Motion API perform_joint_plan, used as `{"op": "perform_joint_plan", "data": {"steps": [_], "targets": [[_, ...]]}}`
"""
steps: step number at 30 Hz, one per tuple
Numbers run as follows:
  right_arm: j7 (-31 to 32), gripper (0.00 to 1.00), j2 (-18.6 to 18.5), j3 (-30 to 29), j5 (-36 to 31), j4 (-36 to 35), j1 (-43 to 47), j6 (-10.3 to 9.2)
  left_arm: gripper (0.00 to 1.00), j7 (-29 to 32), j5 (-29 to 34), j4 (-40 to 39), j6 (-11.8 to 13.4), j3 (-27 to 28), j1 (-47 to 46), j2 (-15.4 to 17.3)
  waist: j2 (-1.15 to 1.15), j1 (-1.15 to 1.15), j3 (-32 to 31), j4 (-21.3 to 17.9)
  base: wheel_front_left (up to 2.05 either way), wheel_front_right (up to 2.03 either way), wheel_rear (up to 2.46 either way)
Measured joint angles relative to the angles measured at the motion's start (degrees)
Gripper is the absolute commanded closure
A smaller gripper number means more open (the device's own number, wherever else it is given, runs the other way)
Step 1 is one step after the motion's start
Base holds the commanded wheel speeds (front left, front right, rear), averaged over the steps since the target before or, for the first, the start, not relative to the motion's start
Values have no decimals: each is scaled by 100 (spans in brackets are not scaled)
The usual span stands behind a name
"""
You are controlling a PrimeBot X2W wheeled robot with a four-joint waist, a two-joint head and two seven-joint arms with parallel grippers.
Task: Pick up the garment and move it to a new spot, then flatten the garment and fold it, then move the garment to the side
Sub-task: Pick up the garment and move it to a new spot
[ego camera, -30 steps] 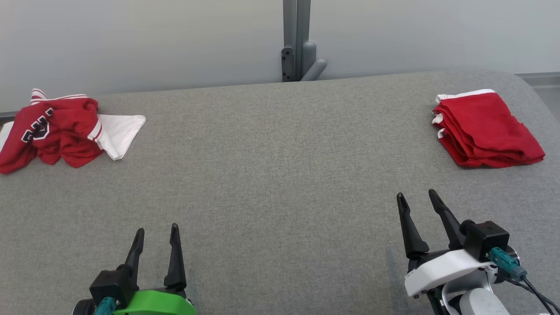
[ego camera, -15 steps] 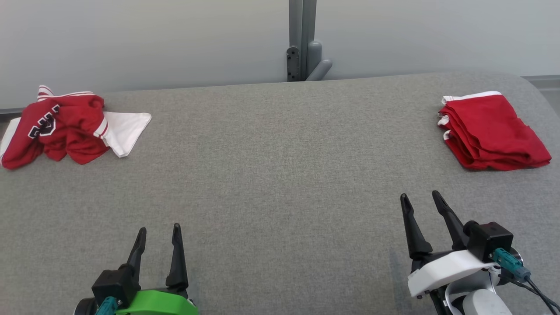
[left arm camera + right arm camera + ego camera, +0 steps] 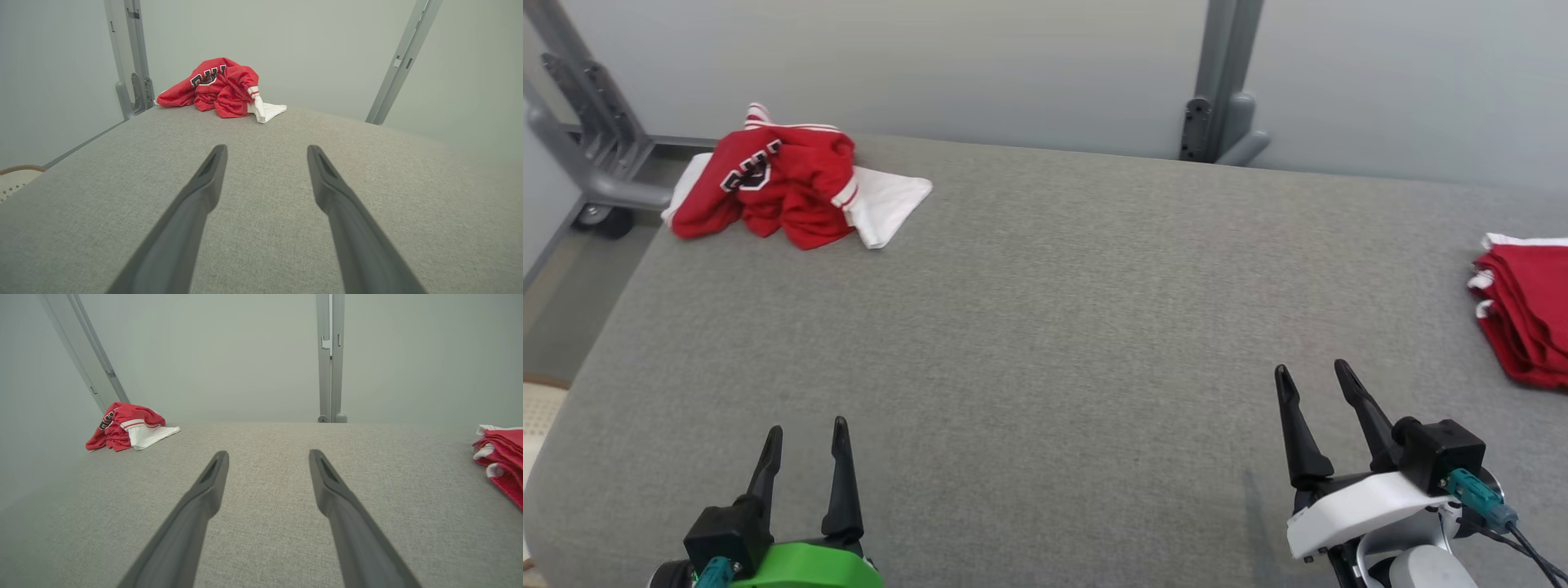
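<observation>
At the pickup step, the left gripper [image 3: 807,426] and right gripper [image 3: 1312,368] hung released, empty; next likely meant reaching the garment [image 3: 776,184] at ten o'clock

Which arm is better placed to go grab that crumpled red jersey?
Left. The crumpled red jersey lies at the far left corner of the grey table, on the left jaws' side; they stand open and empty. The right jaws, also open, sit across the table near the folded red pile.
</observation>
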Motion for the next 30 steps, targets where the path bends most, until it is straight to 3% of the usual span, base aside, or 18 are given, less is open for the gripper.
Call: {"op": "perform_joint_plan", "data": {"steps": [9, 16, 22, 30], "targets": [[-3, 0, 2, 70, 71, 52, 18, 0, 0, 0, -4, -80, 30, 131, 163, 78, 0, 0, -41, 948, 0, 0, 0], [-5, 0, 4, 102, 66, 71, 2, 0, 0, 0, -23, -169, 71, 125, 225, 79, 0, 0, -14, 1468, 0, 0, 0], [0, 0, 7, 121, 33, 25, -48, 0, 0, 0, -53, -175, 76, 76, 224, 77, 0, 0, 110, 1573, 0, 0, 0], [31, 0, 9, 37, -130, -162, -174, 0, 0, 0, -51, -237, 54, 88, -148, 148, 0, 0, 361, 1358, 0, 0, 0]]}}
